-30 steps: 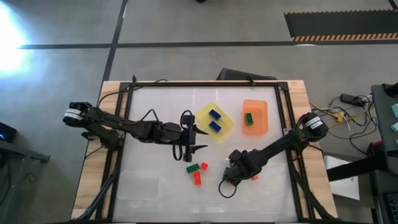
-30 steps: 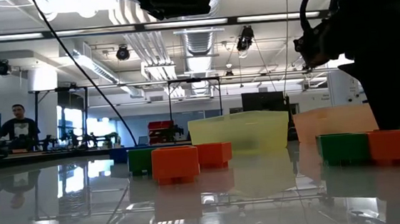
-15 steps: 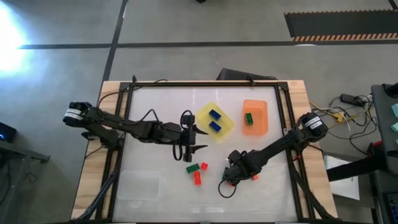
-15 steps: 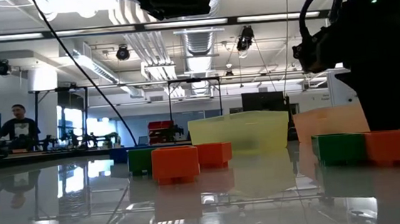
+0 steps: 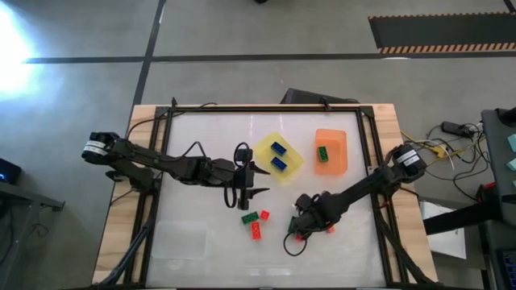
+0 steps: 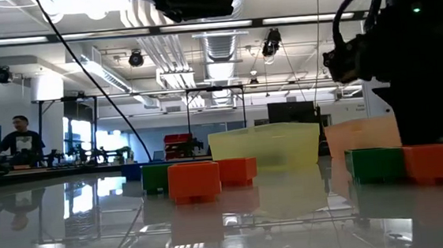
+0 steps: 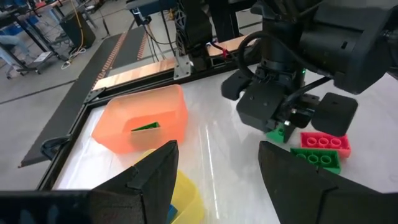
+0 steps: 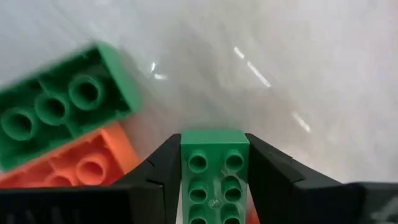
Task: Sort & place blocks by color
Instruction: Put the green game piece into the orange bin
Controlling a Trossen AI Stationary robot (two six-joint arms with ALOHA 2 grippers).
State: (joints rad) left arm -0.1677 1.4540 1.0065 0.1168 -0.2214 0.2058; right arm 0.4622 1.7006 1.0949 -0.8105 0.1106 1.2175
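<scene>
My right gripper (image 5: 300, 228) points down near the table's right side, shut on a small green block (image 8: 214, 168). Beside it lie a longer green block (image 8: 62, 112) and a red-orange block (image 8: 74, 169). My left gripper (image 5: 260, 180) hangs open above the table's middle and holds nothing. Below it, a green block (image 5: 248, 217) and two red-orange blocks (image 5: 264, 215) (image 5: 256, 232) rest flat on the table. The yellow tray (image 5: 292, 165) holds two blue blocks (image 5: 279, 148). The orange tray (image 5: 337, 158) holds one green block (image 5: 322, 152). My right gripper pinches the small green block by its two long sides (image 8: 184, 168), one finger on each. The fingers (image 8: 155, 174) come from above, pointing down, and lie along the block. Its studs face up. In the left wrist view its bottom (image 7: 277, 134) looks level with the table.
A clear tray (image 5: 179, 240) lies at the near left. More red-orange blocks (image 5: 329, 230) lie close around my right gripper. A dark frame (image 5: 266, 107) runs along the table's edges. A person (image 6: 21, 140) shows far off in the room behind.
My right gripper has shifted a little over the blocks at the table's right. In the low view the green and red-orange blocks under it have slid slightly sideways.
</scene>
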